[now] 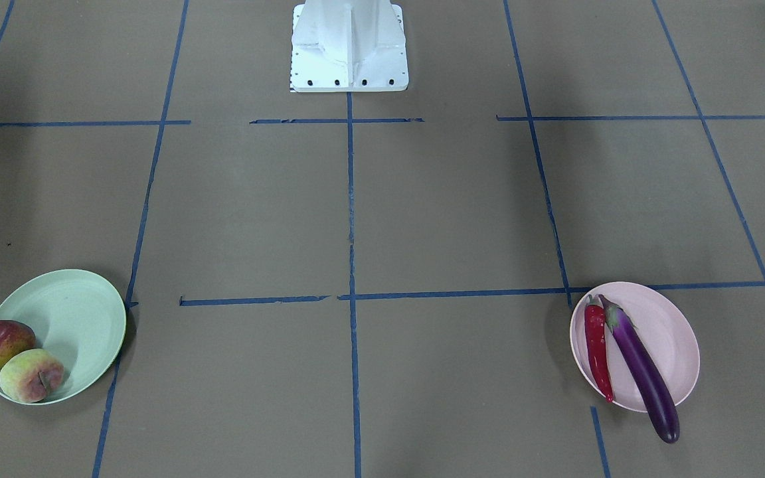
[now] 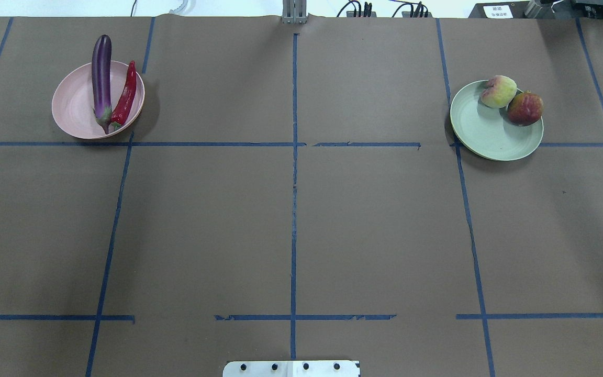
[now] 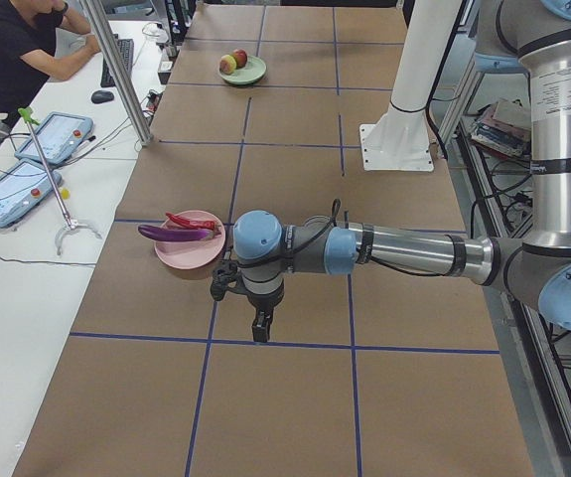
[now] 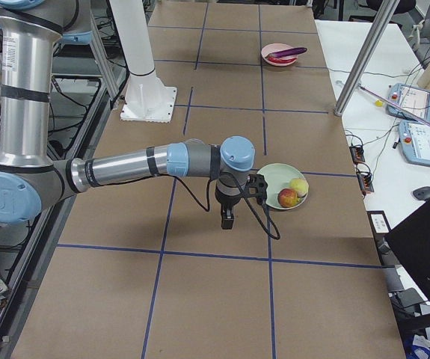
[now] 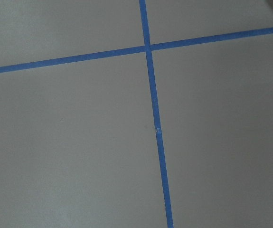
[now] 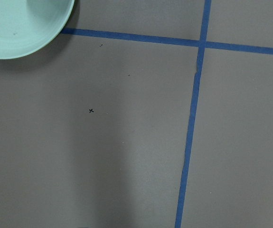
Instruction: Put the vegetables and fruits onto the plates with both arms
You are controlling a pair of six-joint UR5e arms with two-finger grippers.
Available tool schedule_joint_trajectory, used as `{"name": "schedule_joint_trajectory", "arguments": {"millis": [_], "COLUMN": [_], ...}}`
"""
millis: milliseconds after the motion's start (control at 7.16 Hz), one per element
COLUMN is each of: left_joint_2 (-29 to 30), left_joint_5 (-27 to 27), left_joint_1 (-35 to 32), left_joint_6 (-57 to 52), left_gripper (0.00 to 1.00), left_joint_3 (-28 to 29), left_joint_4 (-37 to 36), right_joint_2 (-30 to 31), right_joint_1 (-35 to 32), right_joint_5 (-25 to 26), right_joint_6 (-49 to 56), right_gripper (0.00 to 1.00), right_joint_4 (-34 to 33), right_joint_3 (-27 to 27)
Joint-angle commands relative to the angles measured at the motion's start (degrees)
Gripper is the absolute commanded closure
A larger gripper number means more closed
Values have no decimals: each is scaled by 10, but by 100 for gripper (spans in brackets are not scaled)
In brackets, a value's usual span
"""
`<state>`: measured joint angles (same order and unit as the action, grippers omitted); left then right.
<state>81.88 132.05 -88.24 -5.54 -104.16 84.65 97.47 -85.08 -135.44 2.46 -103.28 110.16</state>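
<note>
The pale pink plate (image 1: 671, 338) holds the purple eggplant (image 1: 641, 368) and the red chili pepper (image 1: 597, 345) side by side; the eggplant's end overhangs the rim. They also show in the overhead view: plate (image 2: 74, 107), eggplant (image 2: 101, 78), chili (image 2: 125, 97). The mint green plate (image 1: 74, 312) (image 2: 490, 136) holds the peach (image 1: 30, 375) (image 2: 498, 91) and the pomegranate (image 1: 2, 342) (image 2: 524, 108). My left gripper (image 3: 262, 328) hangs over bare table near the pink plate (image 3: 191, 253). My right gripper (image 4: 227, 221) hangs beside the green plate (image 4: 271, 176). I cannot tell whether either is open.
The robot's white base (image 1: 349, 46) stands at the table's middle edge. Blue tape lines cross the brown table. An operator (image 3: 17, 50) sits at a side desk with tablets (image 3: 52, 139). A metal post (image 3: 116, 70) stands at the table's edge.
</note>
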Motion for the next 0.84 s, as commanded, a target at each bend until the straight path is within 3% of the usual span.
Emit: {"name": "schedule_joint_trajectory", "arguments": {"millis": [0,699], "left_joint_2": [0,2], "left_joint_5": [0,1], "left_joint_1": [0,5], "left_joint_6": [0,0], "left_gripper": [0,0], "left_joint_3": [-3,-10], "left_joint_4": [0,-6], "right_joint_2": [0,-3], "right_joint_1": [0,0], "right_joint_5": [0,0], "right_joint_6": [-1,0], "right_gripper": [0,0], "right_joint_4": [0,0], "right_joint_3": [1,0]}}
